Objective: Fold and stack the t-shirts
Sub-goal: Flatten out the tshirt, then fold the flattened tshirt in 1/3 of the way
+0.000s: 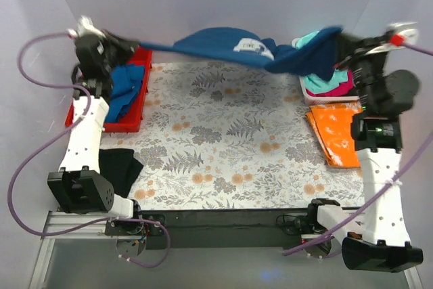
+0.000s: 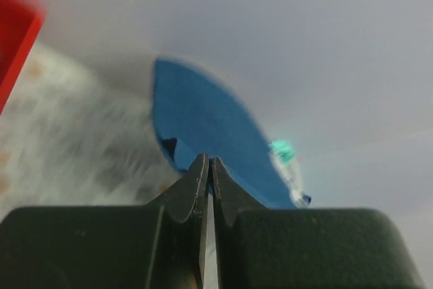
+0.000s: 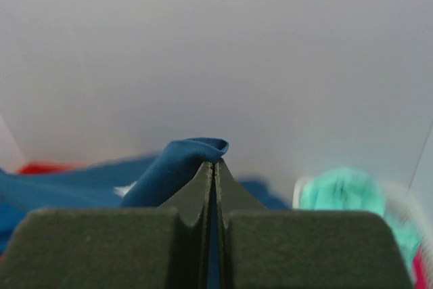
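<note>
**Grip on both ends: dark blue t-shirt (image 1: 216, 44) hangs in the air**

We see the left gripper (image 2: 208, 162) with its jaws pressed together on one edge of the shirt. In its wrist view the blue cloth fans out just beyond the tips. The right gripper (image 3: 214, 162) is closed the same way, with a fold of the same cloth bunched over its tips.

From above, we find the shirt stretched between the two grippers across the far side of the table (image 1: 223, 133), lifted clear of the floral cover. It droops lower towards the right end. Its pale print (image 1: 254, 47) faces up, right of the middle.

Under the left end sits a red bin (image 1: 125, 126) holding mid-blue shirts (image 1: 128, 86). A black shirt (image 1: 118, 167) lies on the table beside the left arm.

Under the right end stands a white basket (image 1: 302, 84) with a teal shirt (image 1: 310, 38) and a pink shirt (image 1: 336, 89). An orange shirt (image 1: 335, 133) lies flat on the table just in front of the basket.
</note>
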You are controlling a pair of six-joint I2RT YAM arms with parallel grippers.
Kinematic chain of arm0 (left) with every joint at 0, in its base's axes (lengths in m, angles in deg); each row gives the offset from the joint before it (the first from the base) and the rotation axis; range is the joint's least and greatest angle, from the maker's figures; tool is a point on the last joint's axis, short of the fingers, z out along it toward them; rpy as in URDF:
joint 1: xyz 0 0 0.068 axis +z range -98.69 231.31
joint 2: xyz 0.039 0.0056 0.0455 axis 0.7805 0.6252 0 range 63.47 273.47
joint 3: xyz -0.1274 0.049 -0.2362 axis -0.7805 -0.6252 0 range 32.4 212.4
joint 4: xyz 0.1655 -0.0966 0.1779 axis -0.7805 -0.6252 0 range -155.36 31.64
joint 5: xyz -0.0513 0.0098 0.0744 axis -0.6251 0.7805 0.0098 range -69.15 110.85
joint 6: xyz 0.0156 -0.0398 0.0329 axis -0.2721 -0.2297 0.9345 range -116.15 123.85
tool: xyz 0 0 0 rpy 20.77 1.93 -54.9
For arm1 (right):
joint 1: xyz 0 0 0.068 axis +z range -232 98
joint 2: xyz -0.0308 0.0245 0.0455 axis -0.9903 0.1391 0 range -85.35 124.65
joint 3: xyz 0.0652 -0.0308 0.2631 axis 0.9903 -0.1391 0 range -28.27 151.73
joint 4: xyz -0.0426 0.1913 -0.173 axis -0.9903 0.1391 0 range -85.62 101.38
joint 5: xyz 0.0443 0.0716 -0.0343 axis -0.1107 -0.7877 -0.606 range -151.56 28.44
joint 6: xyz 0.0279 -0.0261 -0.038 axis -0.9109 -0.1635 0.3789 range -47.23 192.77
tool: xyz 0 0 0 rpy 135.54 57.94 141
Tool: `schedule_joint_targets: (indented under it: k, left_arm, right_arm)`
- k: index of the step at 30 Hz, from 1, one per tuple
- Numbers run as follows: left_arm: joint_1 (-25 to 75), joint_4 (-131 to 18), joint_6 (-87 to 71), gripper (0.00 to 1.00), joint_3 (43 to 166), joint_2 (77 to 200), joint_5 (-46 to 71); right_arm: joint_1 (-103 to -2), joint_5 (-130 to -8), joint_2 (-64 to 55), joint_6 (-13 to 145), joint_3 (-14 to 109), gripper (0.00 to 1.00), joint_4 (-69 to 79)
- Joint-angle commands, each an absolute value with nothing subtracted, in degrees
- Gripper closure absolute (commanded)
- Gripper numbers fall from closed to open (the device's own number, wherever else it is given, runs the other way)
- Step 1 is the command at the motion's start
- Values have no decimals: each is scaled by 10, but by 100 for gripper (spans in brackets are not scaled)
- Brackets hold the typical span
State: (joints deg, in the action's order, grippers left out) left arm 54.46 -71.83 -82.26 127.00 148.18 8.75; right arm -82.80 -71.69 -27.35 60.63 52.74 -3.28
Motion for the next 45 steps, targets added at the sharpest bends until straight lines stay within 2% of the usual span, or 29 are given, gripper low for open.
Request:
schedule_joint_targets:
  k: [1,5,11,17,26,31,45]
  left_arm:
    - [543,-768,-823,100,1003,1473,98]
    - [539,-809,-840,100,856,1438,72]
    - [539,-888,-830,100,818,1401,93]
    - [539,-918,-816,100,801,1407,93]
    - [539,-970,-828,100,787,1387,128]
    - [539,-1010,-856,100,782,1371,160]
    - [539,-1084,-891,100,789,1341,201]
  right_arm:
    - [-831,-748,-256,562,315,99,43]
    - [-830,-774,-315,523,160,99,111]
    - [-828,-775,-407,500,80,99,253]
    - [-829,-775,-448,495,43,99,313]
    - [-827,-731,-457,518,57,99,363]
    - [-827,-654,-467,512,76,99,373]
    - [-827,-514,-394,481,154,99,366]
